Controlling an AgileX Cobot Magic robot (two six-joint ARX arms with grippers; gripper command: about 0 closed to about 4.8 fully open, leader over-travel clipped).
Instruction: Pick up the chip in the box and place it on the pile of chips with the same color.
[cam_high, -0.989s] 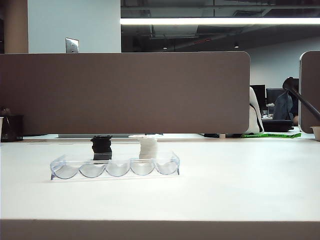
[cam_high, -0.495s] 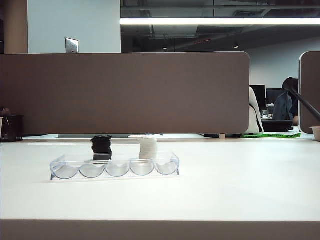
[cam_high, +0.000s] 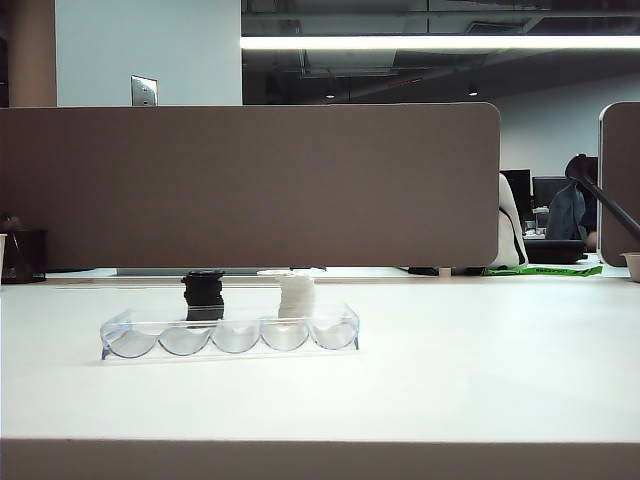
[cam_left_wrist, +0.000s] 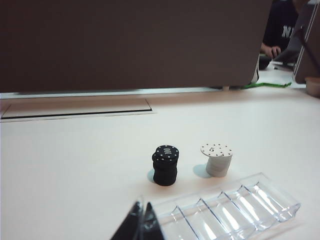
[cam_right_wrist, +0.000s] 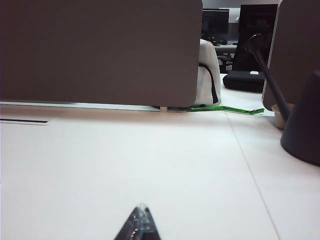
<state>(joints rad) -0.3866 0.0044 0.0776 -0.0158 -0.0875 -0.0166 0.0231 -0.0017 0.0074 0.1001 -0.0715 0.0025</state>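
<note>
A: Item one, the long clear plastic box with five scalloped slots (cam_high: 230, 334)?
B: On the white table (cam_high: 480, 370), left of centre in the exterior view. Its slots look bare in both that view and the left wrist view (cam_left_wrist: 235, 207).

A: Item two, the small round white chip marked with a black "5" (cam_left_wrist: 216, 149)?
B: Lying flat on top of the short column of stacked white chips (cam_left_wrist: 218, 165), behind the box. It sits a little off-centre, overhanging one edge (cam_high: 275, 272).

A: Item three, the neighbouring stack?
B: A short black chip stack (cam_left_wrist: 165, 166), near the white pile but apart from it, also behind the box.

A: Item four, the left gripper (cam_left_wrist: 141, 225)?
B: Only its dark fingertips show, pressed together into one point with nothing between them, at one end of the box.

A: Item five, the right gripper (cam_right_wrist: 140, 225)?
B: Tips together likewise, empty, over bare table, well apart from the chips. Neither gripper shows in the exterior view.

A: Backdrop?
B: A brown desk divider panel (cam_high: 250, 185).
</note>
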